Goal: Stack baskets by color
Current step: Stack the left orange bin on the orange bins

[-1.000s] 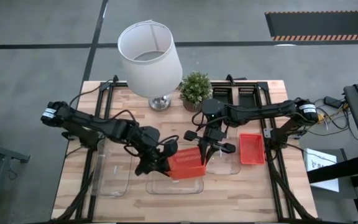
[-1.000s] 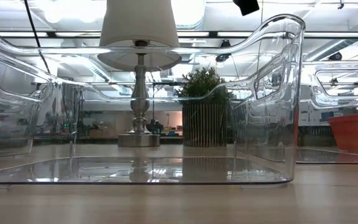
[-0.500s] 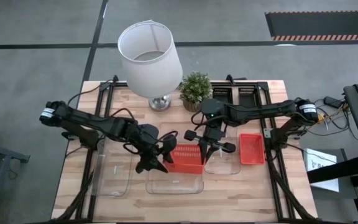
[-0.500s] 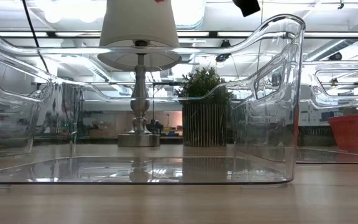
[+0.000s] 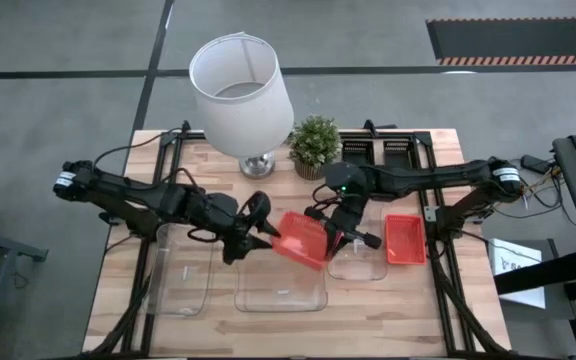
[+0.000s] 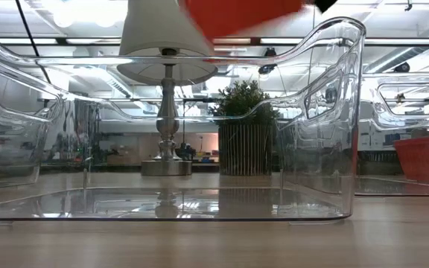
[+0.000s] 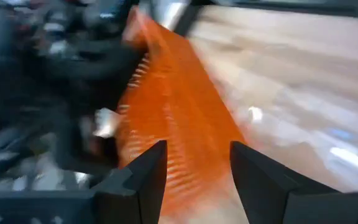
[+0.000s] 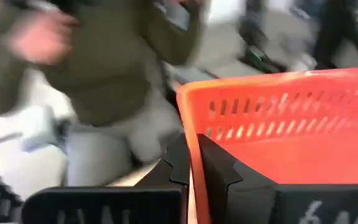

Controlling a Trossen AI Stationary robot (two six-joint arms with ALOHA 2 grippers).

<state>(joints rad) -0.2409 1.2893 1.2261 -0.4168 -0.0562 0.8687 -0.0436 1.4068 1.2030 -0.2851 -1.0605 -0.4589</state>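
My right gripper [image 5: 343, 237] has its fingers clamped on the rim of a red-orange slatted plastic basket [image 5: 303, 240], which hangs tilted above the middle of the wooden surface [image 5: 368, 300]. Its mate, a second red-orange basket [image 5: 405, 239], waits at three o'clock. My left gripper [image 5: 260, 232] sits just beside the lifted one, fingers apart. Three clear transparent baskets [image 5: 280, 293] lie unstacked, so I judge nothing is stacked yet.

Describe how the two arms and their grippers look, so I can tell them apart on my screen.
Both arms are dark, slim and jointed, with black cables looping along them. The left gripper and right gripper each end in two black angular fingers. Each arm carries a white marking near its base. No colour sets them apart.
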